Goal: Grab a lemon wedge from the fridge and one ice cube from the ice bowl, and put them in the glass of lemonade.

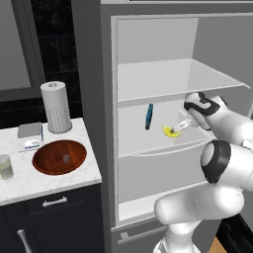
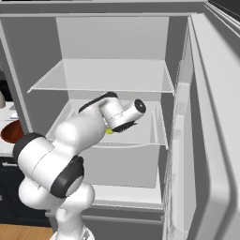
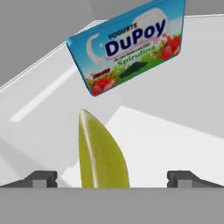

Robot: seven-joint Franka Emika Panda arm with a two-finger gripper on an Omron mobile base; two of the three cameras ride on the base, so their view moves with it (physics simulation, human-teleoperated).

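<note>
The grey fridge point(image 1: 107, 123) stands open, its door point(image 2: 213, 122) swung to the right. The lemon wedge point(image 1: 170, 130) lies on the middle white shelf point(image 1: 143, 143). In the hand view the wedge point(image 3: 103, 153) stands between my two fingertips point(image 3: 41, 178), which are wide apart and clear of it. My gripper point(image 1: 181, 125) is open, right at the wedge from its right side. The reddish-brown ice bowl point(image 1: 59, 156) sits on the marble counter with an ice cube point(image 1: 65, 158) in it. The glass of lemonade point(image 1: 5, 166) stands at the counter's left edge.
A slim blue yogurt pack point(image 3: 131, 43) stands upright just behind the wedge, left of it in the left base view point(image 1: 149, 116). A paper towel roll point(image 1: 56, 106) and a small box point(image 1: 30, 133) sit behind the bowl. The upper shelf point(image 1: 173, 76) hangs above my hand.
</note>
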